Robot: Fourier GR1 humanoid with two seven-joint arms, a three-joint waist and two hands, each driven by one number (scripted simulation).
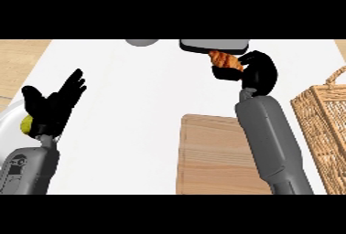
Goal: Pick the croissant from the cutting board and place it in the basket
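Head view looks steeply down on a white surface (135,114), with both grey forearms coming in from the lower edge. The right hand (260,73) is far out over the surface, its black fingers and thumb curled round the croissant (225,60), which sticks out from the hand toward the left. The croissant is golden brown and lies at a slant. Its upper end touches or overlaps the lower rim of a dark grey object (213,45) at the far edge of the view; whether the two really touch cannot be told.

The croissant is off the cutting board (209,155). This pale wooden board lies nearer to the robot, and the right forearm (270,141) crosses its right side. The wicker basket (324,123) stands at the right edge of the view, just beside the board and the forearm, and is only partly in view. The croissant is well apart from it, farther out and to its left.

The left hand (51,107) shows at the left, open, fingers straight and pointing up, resting and holding nothing. Behind its wrist a small yellow-green thing (27,124) peeks out, too hidden to name. A pale grey rounded thing (140,42) sits at the far edge, left of the dark grey object.
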